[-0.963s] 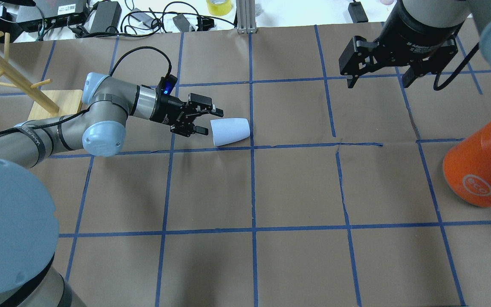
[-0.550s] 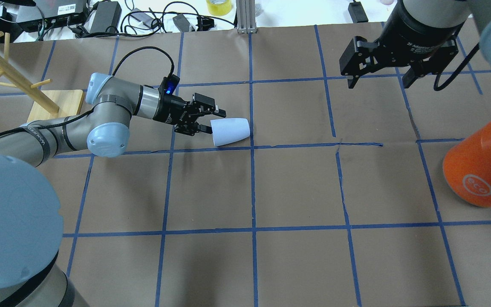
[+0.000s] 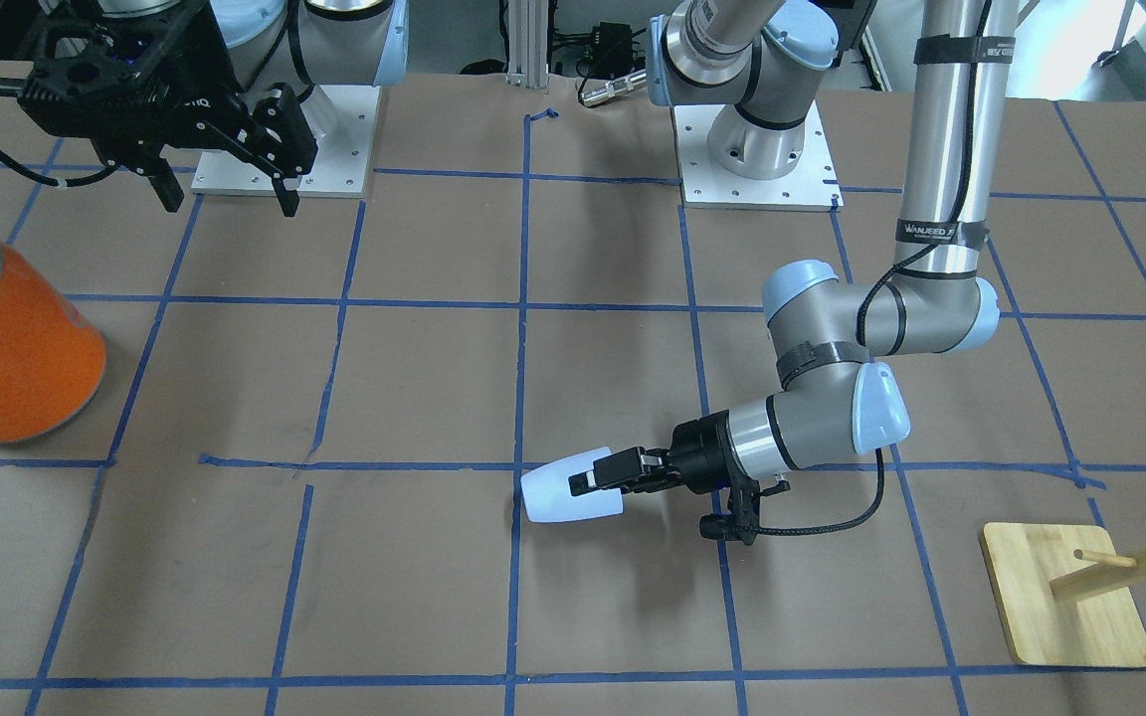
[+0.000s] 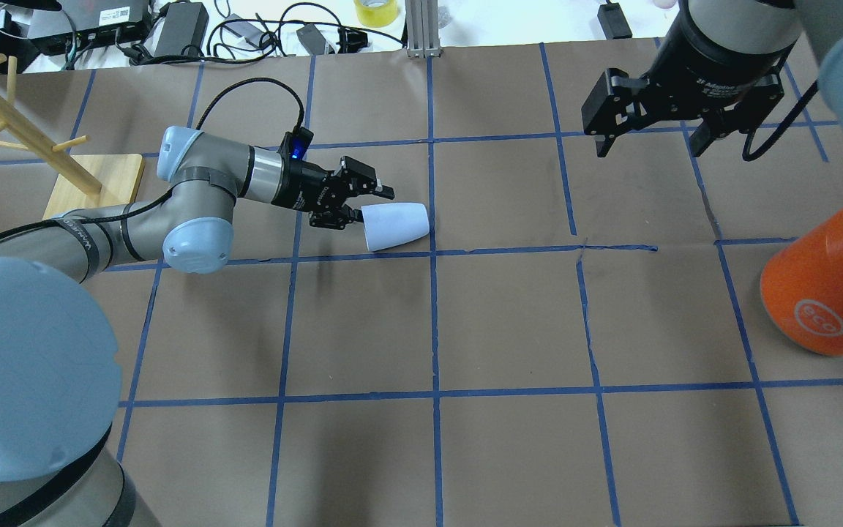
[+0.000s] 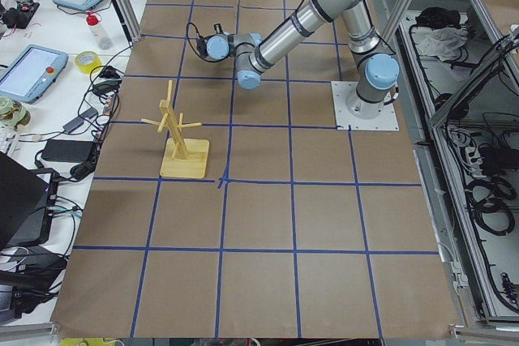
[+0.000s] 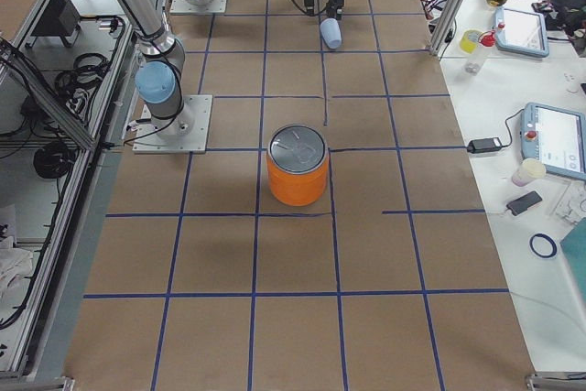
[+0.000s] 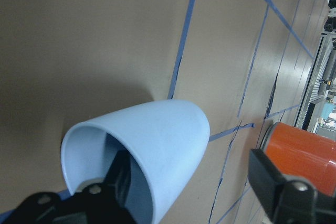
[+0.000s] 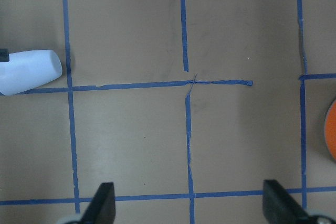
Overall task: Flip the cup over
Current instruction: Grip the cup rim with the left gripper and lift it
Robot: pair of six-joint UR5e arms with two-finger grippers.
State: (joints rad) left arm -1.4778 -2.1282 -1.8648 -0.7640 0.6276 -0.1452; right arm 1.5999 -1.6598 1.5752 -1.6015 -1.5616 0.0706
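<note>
The pale light-blue cup [image 4: 397, 225] lies on its side on the brown table, mouth toward my left arm; it also shows in the front view [image 3: 563, 494] and the right wrist view [image 8: 29, 72]. My left gripper [image 4: 372, 206] is open at the cup's mouth. In the left wrist view one finger [image 7: 113, 190] reaches inside the cup [image 7: 157, 140] and the other finger [image 7: 283, 192] stays outside its wall. My right gripper [image 4: 650, 146] is open and empty, high over the far right of the table, on the left in the front view [image 3: 230, 199].
A large orange can [image 4: 824, 285] with a silver top stands at the right edge, at the left edge in the front view [image 3: 11, 348]. A wooden peg stand [image 4: 92, 183] sits at the far left. Cables and power bricks lie beyond the table's far edge.
My left gripper has moved right toward the cup; its fingers now straddle the cup's rim. The cup has not moved. The right arm has barely shifted.
</note>
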